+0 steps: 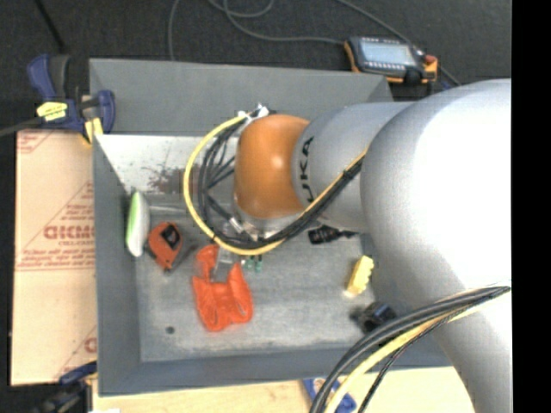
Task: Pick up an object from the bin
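- The bin (112, 299) has sloping grey walls. The things lie on its flat floor, most of them in the left half.
- A long white-green thing (135, 222) lies along the foot of the left wall, leaving no room on that side.
- A small orange-black thing (165, 244) sits just beside it on the right, near the red thing but apart from it.
- The crumpled red thing (224, 301) lies left of centre, nearer the front wall. There is bare floor in front of it and to its left.
- To its right the floor is bare as far as a yellow block (359, 275), which is well apart from it.
- A black-blue thing (374, 315) lies near the front right, just below the block and partly under the arm (430, 188).
- A small black thing (323, 233) lies close under the arm, behind the block.
- The arm covers the bin's right and rear. Its orange cover (267, 175) and looped cables (202, 170) hang over the middle.
- The pincer (228, 267) points down from under the cover, over the upper end of the red thing, and seems to touch it there.
- How far the pincer is open cannot be told, as the wrist and cables hide it. Whether it has hold of the red thing cannot be told either.
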You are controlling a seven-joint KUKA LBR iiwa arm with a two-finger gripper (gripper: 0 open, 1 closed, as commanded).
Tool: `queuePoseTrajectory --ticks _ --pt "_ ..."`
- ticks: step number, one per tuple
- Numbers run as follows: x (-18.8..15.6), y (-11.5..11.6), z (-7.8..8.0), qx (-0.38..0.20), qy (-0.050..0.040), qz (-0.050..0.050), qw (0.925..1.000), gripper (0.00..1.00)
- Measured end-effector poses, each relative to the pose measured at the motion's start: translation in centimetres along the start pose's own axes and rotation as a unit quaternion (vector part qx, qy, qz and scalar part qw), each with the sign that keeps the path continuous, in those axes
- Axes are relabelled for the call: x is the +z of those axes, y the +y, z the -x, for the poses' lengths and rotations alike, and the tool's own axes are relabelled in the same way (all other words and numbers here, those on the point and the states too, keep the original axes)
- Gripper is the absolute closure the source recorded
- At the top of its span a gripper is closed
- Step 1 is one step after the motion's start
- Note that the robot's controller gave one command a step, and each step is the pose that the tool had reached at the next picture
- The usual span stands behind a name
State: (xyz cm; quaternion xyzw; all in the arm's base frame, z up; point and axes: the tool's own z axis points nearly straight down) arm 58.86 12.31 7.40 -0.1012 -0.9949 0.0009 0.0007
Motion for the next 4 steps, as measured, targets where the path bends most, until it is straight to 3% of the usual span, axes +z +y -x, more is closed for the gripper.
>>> queuePoseTrajectory --ticks 4 --pt "-4.2 0.0 0.1 -0.002 -0.0040 0.002 1.0000 1.00"
